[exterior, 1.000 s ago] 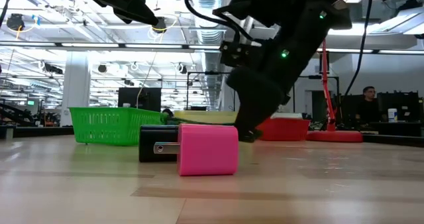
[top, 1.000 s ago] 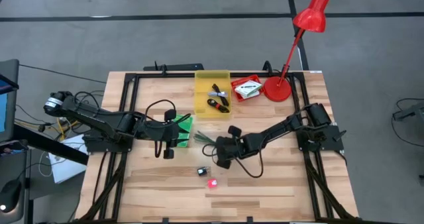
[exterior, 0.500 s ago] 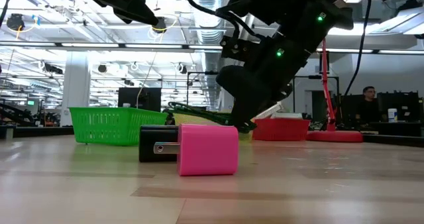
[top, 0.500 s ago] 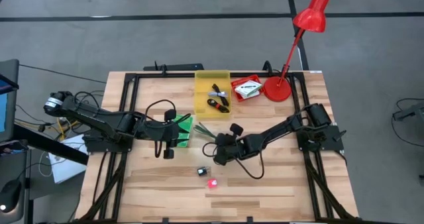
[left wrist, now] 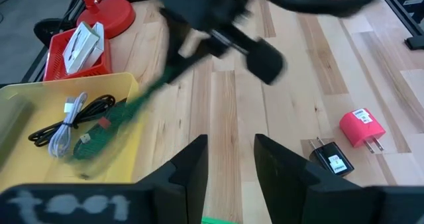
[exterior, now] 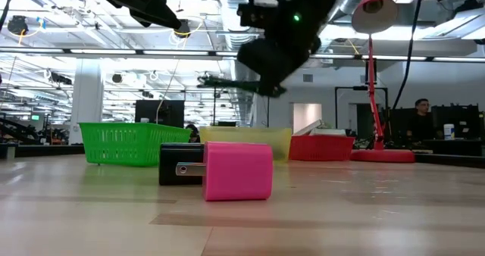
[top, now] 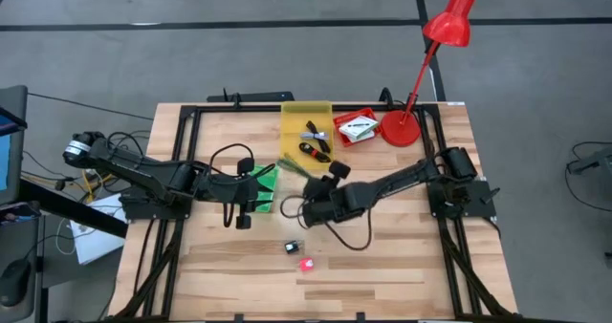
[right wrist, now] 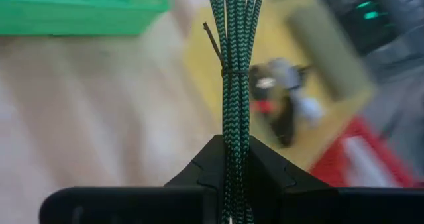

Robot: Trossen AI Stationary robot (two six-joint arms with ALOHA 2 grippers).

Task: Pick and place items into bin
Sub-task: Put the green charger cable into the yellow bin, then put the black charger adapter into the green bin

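Green braided cable (right wrist: 235,58), folded into a bundle, is pinched between the fingers of the right gripper (top: 304,202) and held in the air, pointing toward the yellow bin (top: 306,114) at twelve o'clock from it. That bin already holds a white coiled cable (left wrist: 66,121) and a black one (left wrist: 93,111). At three o'clock from the bin sits a red tray (top: 359,127) with white packets, then the red lamp (top: 421,75). The left gripper (left wrist: 228,177) waits over the green basket (top: 265,187) at nine o'clock, fingers spread. Below lie a black charger (top: 292,247) and a pink charger (top: 307,263).
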